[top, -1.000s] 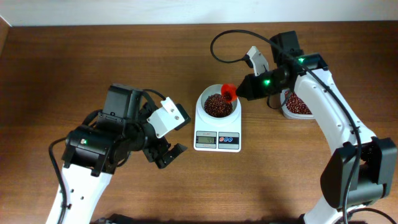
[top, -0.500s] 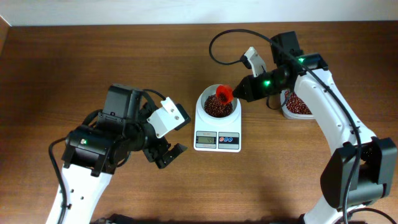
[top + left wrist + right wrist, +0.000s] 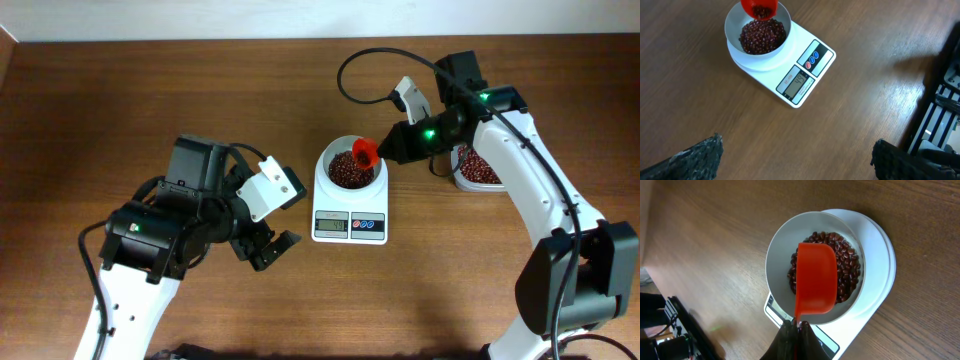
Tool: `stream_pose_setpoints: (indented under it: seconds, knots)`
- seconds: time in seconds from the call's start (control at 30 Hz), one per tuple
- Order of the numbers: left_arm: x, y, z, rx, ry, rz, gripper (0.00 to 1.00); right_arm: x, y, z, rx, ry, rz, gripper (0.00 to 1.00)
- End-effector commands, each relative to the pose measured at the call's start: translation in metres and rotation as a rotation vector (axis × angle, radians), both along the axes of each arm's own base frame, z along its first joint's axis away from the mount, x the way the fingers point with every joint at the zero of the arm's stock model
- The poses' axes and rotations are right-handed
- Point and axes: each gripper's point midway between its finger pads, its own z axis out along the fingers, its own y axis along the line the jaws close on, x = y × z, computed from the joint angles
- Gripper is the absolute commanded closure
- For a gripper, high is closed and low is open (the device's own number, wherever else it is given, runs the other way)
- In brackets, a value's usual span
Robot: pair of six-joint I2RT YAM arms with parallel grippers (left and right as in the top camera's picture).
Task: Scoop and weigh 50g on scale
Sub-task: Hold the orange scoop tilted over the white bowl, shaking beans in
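The white scale (image 3: 349,222) stands mid-table, its round bowl (image 3: 335,157) holding red beans (image 3: 348,172). My right gripper (image 3: 385,150) is shut on the handle of a red scoop (image 3: 366,151), which hangs tilted over the bowl's right rim. In the right wrist view the scoop (image 3: 815,285) covers some of the beans (image 3: 847,265) in the bowl (image 3: 775,260), and the gripper (image 3: 796,326) pinches its thin handle. My left gripper (image 3: 270,245) stands open and empty over bare table, left of the scale. The left wrist view shows the scale (image 3: 805,75), the scoop (image 3: 759,7) and the wide-apart gripper (image 3: 796,150).
A clear tub of red beans (image 3: 475,168) stands to the right of the scale, partly under my right arm. A black cable (image 3: 350,70) loops above the table behind the scale. The table's back edge runs along the top.
The scoop has shifted only slightly over the bowl, a little left and then back. The left arm has not moved.
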Motion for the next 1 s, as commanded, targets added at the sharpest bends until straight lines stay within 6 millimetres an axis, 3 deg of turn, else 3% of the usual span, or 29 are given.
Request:
stream_pose_setpoints:
  seconds: [0.0, 0.07, 0.13, 0.2, 0.23, 0.33, 0.97]
  knots:
    - [0.002, -0.001, 0.007, -0.012, -0.021, -0.014, 0.01, 0.003, 0.003, 0.011, 0.009, -0.032, 0.007, 0.96]
    - [0.002, -0.001, 0.007, -0.012, -0.021, -0.014, 0.01, 0.002, 0.004, 0.011, 0.011, -0.03, 0.007, 0.96]
    - [0.002, -0.001, 0.007, -0.012, -0.021, -0.014, 0.01, -0.003, 0.018, 0.024, 0.114, -0.06, 0.092, 0.96]
    - [0.002, -0.001, 0.007, -0.012, -0.021, -0.014, 0.01, 0.007, -0.007, 0.0, -0.061, -0.01, -0.05, 0.96]
    - [0.002, -0.001, 0.007, -0.012, -0.021, -0.014, 0.01, 0.005, -0.011, -0.003, -0.083, 0.009, -0.071, 0.96]
    - [0.002, -0.001, 0.007, -0.012, -0.021, -0.014, 0.01, 0.004, 0.001, 0.005, -0.003, 0.006, -0.036, 0.96]
    - [0.002, -0.001, 0.007, -0.012, -0.021, -0.014, 0.01, 0.005, 0.001, 0.006, -0.003, -0.004, -0.031, 0.96]
